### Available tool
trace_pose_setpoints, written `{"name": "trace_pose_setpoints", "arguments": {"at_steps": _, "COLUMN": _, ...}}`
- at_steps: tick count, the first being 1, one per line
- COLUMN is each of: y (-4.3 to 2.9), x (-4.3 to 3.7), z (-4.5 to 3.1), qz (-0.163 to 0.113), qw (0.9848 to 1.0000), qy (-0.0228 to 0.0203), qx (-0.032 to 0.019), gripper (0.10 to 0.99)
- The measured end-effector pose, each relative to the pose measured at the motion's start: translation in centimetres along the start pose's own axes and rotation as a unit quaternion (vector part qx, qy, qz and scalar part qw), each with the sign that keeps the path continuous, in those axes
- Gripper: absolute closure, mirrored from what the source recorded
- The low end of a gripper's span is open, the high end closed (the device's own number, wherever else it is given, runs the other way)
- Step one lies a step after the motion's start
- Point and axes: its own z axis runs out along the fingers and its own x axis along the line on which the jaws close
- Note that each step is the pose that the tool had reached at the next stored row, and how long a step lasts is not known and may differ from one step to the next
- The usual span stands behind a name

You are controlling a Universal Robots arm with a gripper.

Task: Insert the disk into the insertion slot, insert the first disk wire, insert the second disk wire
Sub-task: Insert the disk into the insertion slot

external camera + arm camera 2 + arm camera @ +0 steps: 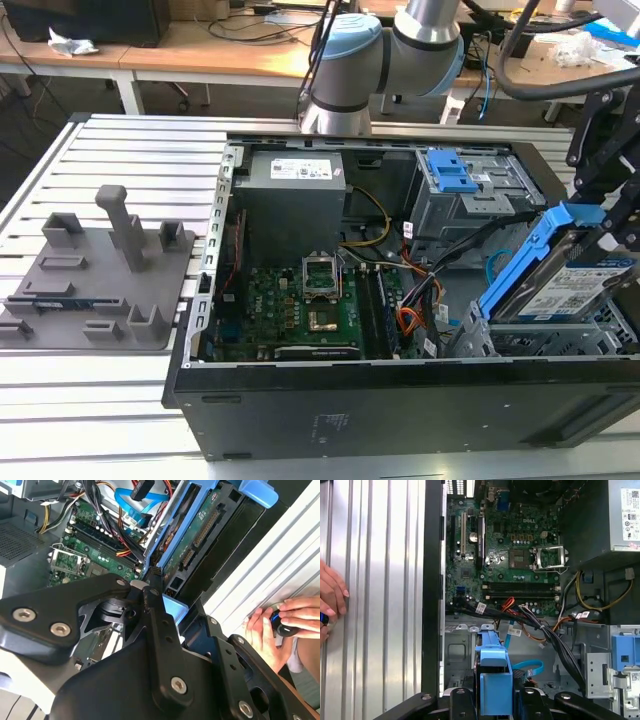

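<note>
Claw point(495, 700) grips disk point(572, 288), tilted over insertion slot point(600, 338) rim.

In the first wrist view the gripper point(495, 702) runs off the picture's edge, and where its black fingers point(459, 705) meet the blue carrier of the disk point(492, 652) cannot be seen. In the exterior view its links are cut by the edge at the exterior view's right and cover the disk's far end. The tilted disk hides much of the insertion slot point(540, 342), whose near side sits behind the black case wall point(400, 410). The robot arm point(390, 50) is cut off at the top edge. In the second wrist view a person's hand point(265, 637), cut by the edge, partly covers a small dark object point(284, 629) that cannot be identified.
</note>
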Motion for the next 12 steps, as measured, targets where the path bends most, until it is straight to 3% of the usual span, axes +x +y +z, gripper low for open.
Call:
{"name": "trace_pose_setpoints", "arguments": {"at_steps": 7, "y": -0.13, "x": 0.07, "z": 1.66, "qz": 0.000, "qw": 1.0000, "qy": 0.0000, "qx": 0.0001, "gripper": 0.722}}
{"name": "trace_pose_setpoints", "arguments": {"at_steps": 10, "y": -0.12, "x": 0.08, "z": 1.68, "qz": 0.000, "qw": 1.0000, "qy": 0.0001, "qx": 0.0000, "gripper": 0.529}}
{"name": "trace_pose_setpoints", "arguments": {"at_steps": 11, "y": -0.13, "x": 0.08, "z": 1.68, "qz": 0.000, "qw": 1.0000, "qy": 0.0000, "qx": 0.0000, "gripper": 0.529}}
{"name": "trace_pose_setpoints", "arguments": {"at_steps": 12, "y": -0.13, "x": 0.08, "z": 1.68, "qz": 0.000, "qw": 1.0000, "qy": 0.0001, "qx": 0.0000, "gripper": 0.463}}
